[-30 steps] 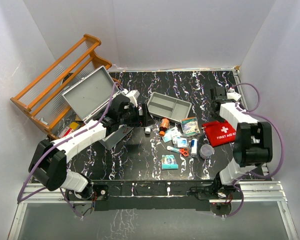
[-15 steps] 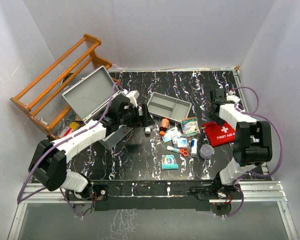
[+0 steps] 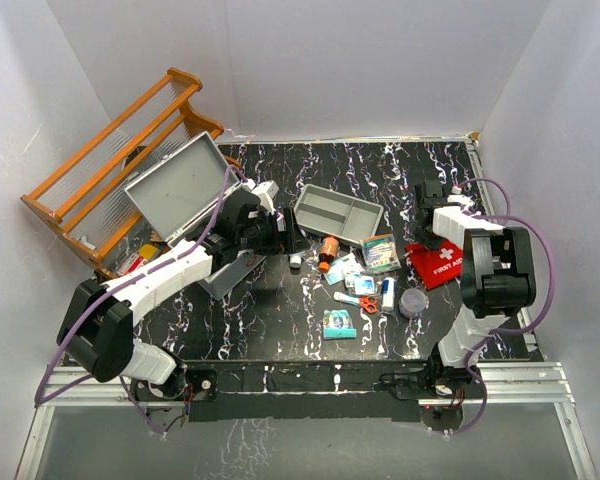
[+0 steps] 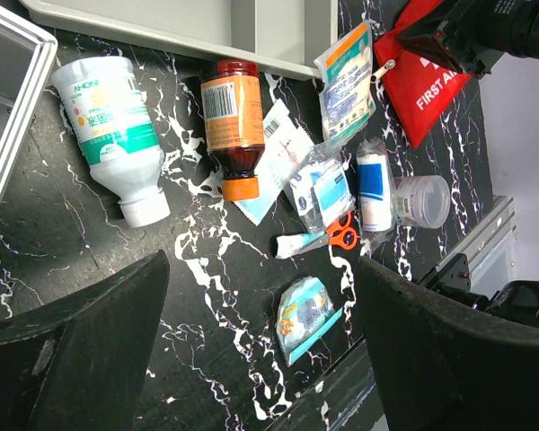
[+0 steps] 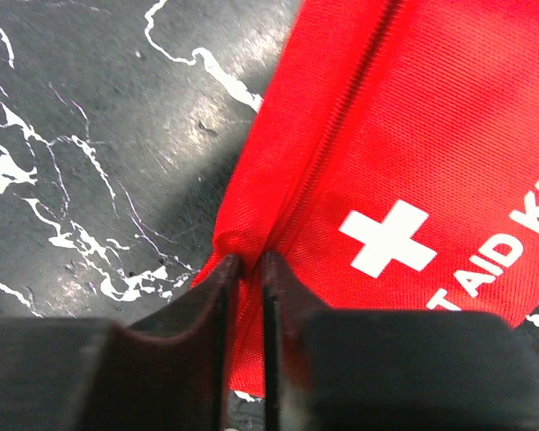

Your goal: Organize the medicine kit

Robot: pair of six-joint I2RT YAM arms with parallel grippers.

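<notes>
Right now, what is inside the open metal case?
Little shows. The case has its lid up, plain grey inside. The left arm covers most of the base; the visible strip looks bare. Anything under the arm cannot be seen.

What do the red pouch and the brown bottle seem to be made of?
The red pouch: woven fabric, matte, likely nylon; a fine weave and a zipper line show. The brown bottle: translucent amber plastic or glass, glossy; the look leaves open which.
</notes>
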